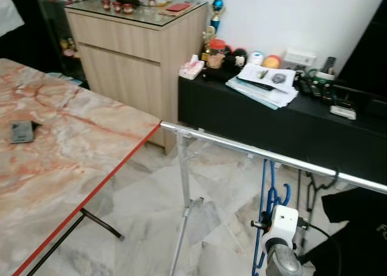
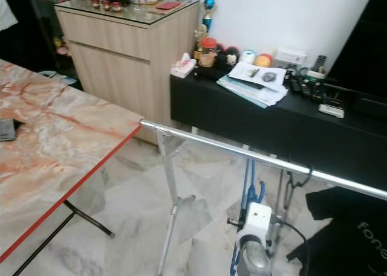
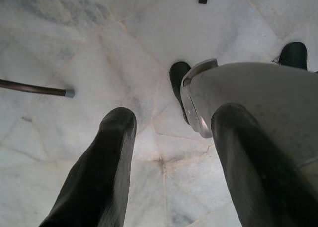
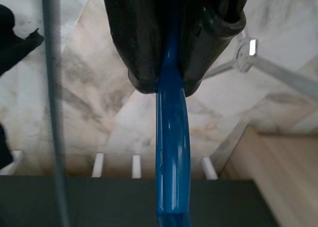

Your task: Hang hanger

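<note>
While the right gripper [image 4: 166, 85] clenches one blue hanger [image 4: 171, 152] below one rail [image 1: 272, 156], left gripper [image 3: 169, 162] jaws gape.

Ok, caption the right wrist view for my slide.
Right tool shut on a blue hanger, held beside the silver rail above the marble floor.

A marble-patterned table [image 1: 54, 167] with a red edge carries a small dark device [image 1: 22, 131] at nine o'clock. At one o'clock, a black cabinet [image 1: 266, 128] holds papers [image 1: 263, 83], remotes [image 1: 320, 86], and a tissue box [image 1: 191, 67].
</note>
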